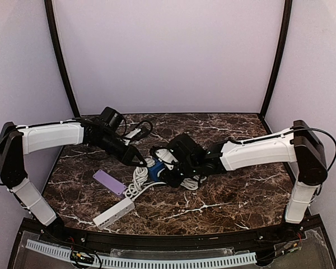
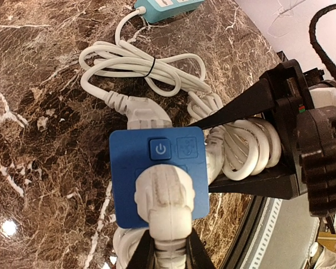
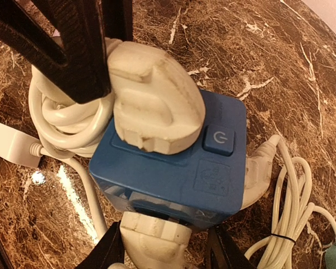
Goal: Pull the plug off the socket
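The socket (image 2: 129,162) is a bright blue cube with a power button, also seen in the top view (image 1: 155,171) and the right wrist view (image 3: 173,168). A white plug (image 2: 163,193) sits in its top face (image 3: 154,109). My left gripper (image 2: 168,255) is shut on this plug's neck, a finger on each side. A second white plug (image 3: 157,238) sits in a side face. My right gripper (image 3: 165,252) is closed around it and its coiled cable (image 2: 246,145), with a small gap at one finger.
A teal power strip (image 2: 168,7) lies beyond a tied white cable bundle (image 2: 140,64). A purple strip (image 1: 109,182) and a white strip (image 1: 113,213) lie at the front left.
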